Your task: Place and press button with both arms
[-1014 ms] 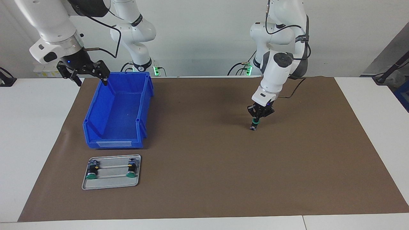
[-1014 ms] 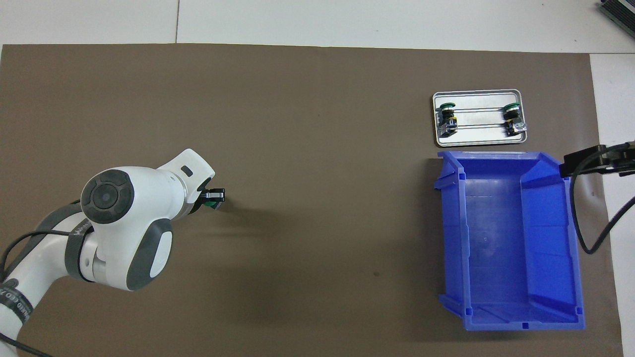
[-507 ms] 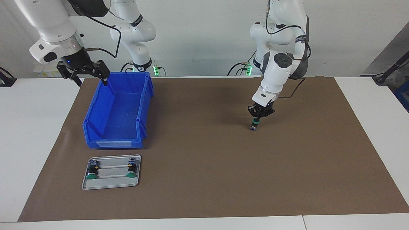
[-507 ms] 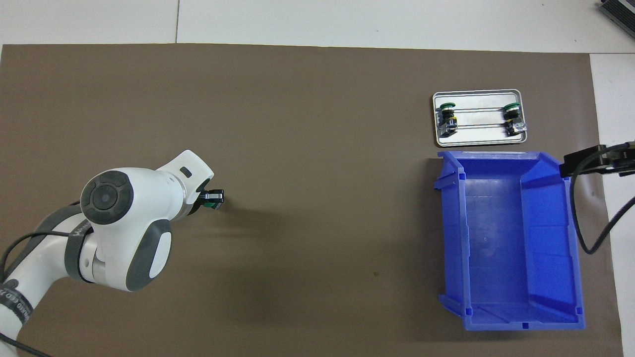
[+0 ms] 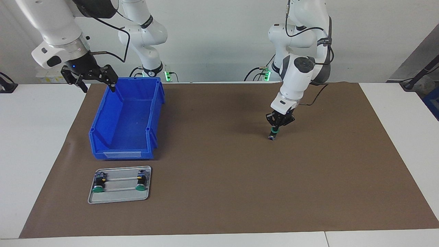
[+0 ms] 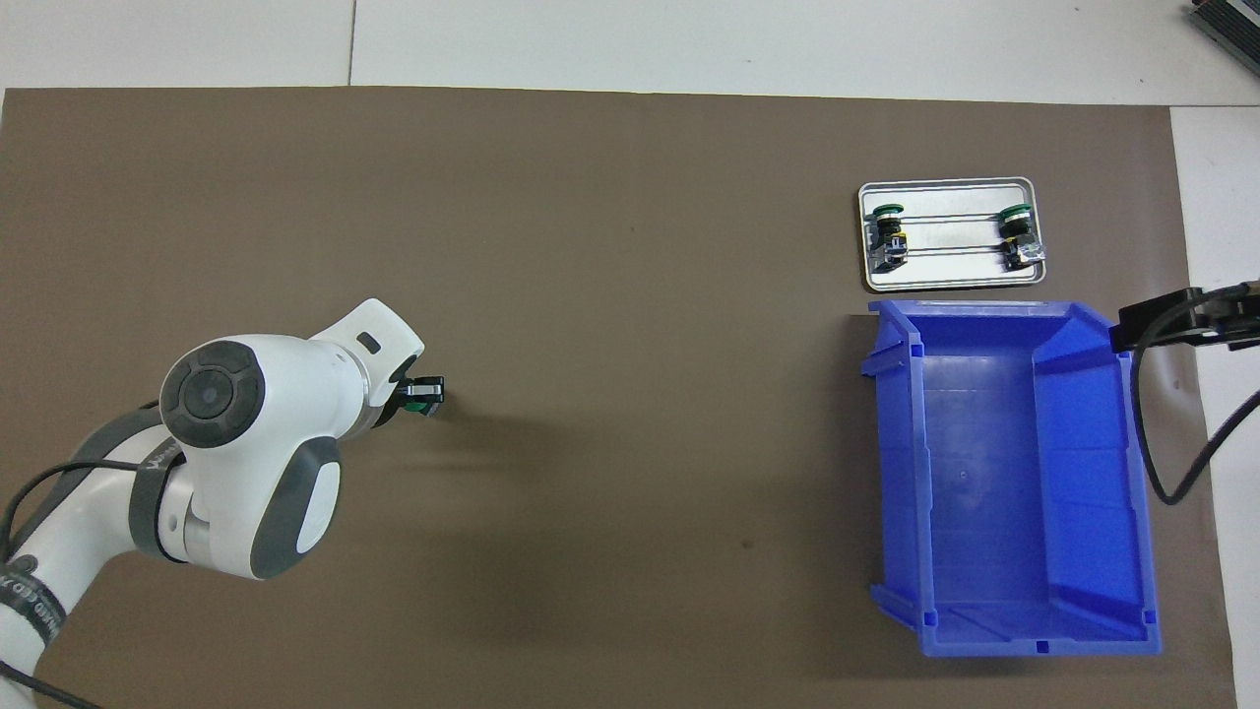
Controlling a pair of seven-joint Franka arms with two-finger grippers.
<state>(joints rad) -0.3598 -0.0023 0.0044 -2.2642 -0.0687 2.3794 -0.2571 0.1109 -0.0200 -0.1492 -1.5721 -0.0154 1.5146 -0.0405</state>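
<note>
The brown mat (image 5: 223, 192) looks matt, like paper. The blue bin (image 5: 103, 116) is glossy plastic; the tray (image 5: 118, 198) is smooth silvery metal.

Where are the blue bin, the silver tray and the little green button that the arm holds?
blue bin (image 5: 103, 128): facing view, its side wall.
silver tray (image 6: 945, 279): overhead view, bare floor by its rim.
button (image 5: 273, 131): facing view, its green cap under the left pincer (image 5: 275, 128).

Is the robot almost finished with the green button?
Not yet. The left hand holds one button with its base at the brown mat. Nothing presses it yet. The right hand waits over the blue bin's edge. Two more buttons sit on the tray.
</note>
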